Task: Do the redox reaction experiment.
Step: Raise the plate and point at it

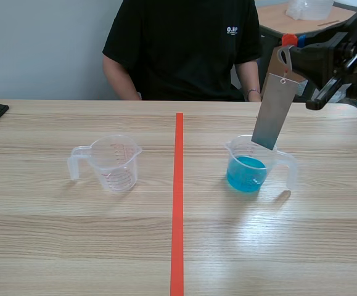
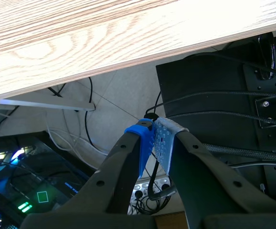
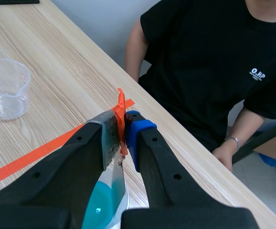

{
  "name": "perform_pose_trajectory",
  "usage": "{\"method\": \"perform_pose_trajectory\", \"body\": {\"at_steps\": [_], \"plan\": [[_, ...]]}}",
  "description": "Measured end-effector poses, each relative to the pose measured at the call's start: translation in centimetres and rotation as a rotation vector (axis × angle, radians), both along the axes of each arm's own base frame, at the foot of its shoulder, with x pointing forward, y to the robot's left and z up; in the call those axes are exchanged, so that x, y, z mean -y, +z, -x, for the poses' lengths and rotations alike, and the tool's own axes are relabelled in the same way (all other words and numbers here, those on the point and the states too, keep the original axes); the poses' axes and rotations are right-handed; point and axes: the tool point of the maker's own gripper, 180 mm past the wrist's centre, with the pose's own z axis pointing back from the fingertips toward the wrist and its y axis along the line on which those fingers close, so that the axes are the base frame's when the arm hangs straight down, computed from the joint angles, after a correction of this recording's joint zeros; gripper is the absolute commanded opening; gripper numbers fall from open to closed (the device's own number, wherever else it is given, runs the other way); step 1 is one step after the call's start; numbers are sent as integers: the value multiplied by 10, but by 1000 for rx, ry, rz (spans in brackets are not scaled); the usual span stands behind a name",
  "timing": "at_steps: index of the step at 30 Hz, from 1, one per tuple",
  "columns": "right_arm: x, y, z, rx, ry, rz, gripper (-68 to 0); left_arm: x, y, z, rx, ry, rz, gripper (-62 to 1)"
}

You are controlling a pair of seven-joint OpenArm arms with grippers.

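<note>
**Metal plate poised at the cup of blue liquid**

We are holding the grey metal plate [image 1: 274, 111] by the tie at its narrow top end. It is hanging tilted, with its lower edge at the rim of the clear measuring cup [image 1: 287, 166] that contains the blue liquid [image 1: 246, 176]. We cannot tell whether that edge is touching the liquid. The cup is standing on the table [image 1: 73, 246] on the right arm's side of the orange tape line [image 1: 177, 203]. An empty measuring cup [image 1: 113, 163] is standing well apart on the other side.

We are judging the slant to be the main risk. A plate going down at this angle could be catching the rim and pushing or tipping the light cup, spilling the liquid. The hold is also on the tie only, so the plate may be swinging or slipping loose. A person [image 1: 178, 43] is sitting across the table, near enough for a splash.

The right tool [image 3: 124, 129] is closed tight on the tie above the plate's top, with an orange tag pinched between its pads. The left tool [image 2: 152, 136] is hanging beyond the table's edge, its pads pressed together and gripping nothing.
</note>
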Motion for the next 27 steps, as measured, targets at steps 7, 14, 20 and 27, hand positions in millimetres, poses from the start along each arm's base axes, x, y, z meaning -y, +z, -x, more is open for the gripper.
{"method": "perform_pose_trajectory", "body": {"at_steps": [7,14,20,27], "plan": [[-7,20,6,6,15,-25,-660,0,0,0,0,0,0,-562],[-14,38,14,12,37,-50,-660,0,0,0,0,0,0,-562],[-13,45,16,5,38,-66,-660,0,0,0,0,0,0,-562],[-11,50,17,15,31,-69,-660,0,0,0,0,0,0,-562]]}}
